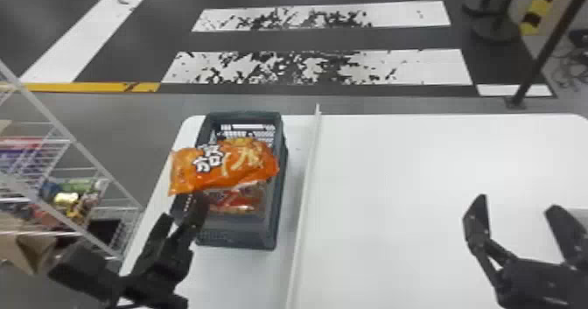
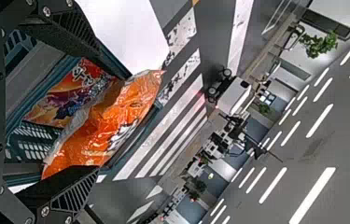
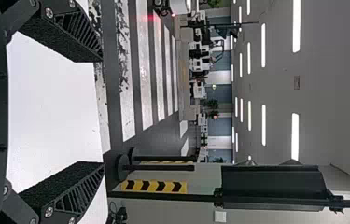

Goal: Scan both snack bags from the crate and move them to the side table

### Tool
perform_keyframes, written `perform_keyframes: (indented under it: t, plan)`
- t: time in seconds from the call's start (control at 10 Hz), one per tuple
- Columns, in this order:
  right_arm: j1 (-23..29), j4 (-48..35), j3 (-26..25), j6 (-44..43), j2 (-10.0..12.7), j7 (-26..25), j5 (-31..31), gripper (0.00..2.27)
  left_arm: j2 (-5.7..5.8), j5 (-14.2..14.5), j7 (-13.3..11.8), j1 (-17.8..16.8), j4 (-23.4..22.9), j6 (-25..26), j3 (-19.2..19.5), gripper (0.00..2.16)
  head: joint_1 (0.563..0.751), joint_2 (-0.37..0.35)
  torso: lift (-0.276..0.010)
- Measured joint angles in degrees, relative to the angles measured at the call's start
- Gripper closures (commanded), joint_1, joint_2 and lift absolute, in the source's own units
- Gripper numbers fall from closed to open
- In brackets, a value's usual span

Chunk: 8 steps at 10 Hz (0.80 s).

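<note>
Bag [image 1: 232, 166] just beyond L gripper [image 1: 183, 208], jaws wide, empty; R gripper [image 1: 518, 201] wide, empty.

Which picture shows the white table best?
The head view: it shows the most of the table, far edge too. The left wrist view catches a patch; the right wrist view, a piece between the fingers.

Dark floor [image 1: 162, 36] with white stripes [image 1: 420, 67] (2 badly scuffed), wire rack [image 1: 78, 142] at left, rows of ceiling lights [image 3: 263, 45]
</note>
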Motion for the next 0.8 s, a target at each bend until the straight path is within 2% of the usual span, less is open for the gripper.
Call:
perform_keyframes:
  t: [0.3,0.8]
  plan:
    - [0.1,-0.2,0.2,0.0,-0.1,0.0,0.1,0.14,-1.31,1.2,2.6,-2.7,-2.0,8.0,1.9,0.15,0.695,0.129,-0.029]
    - [0.0,-0.2,0.5,0.0,-0.5,0.0,0.1,0.14,-1.42,1.4,5.9,-7.2,-2.3,12.1,3.1,0.15,0.695,0.136,-0.029]
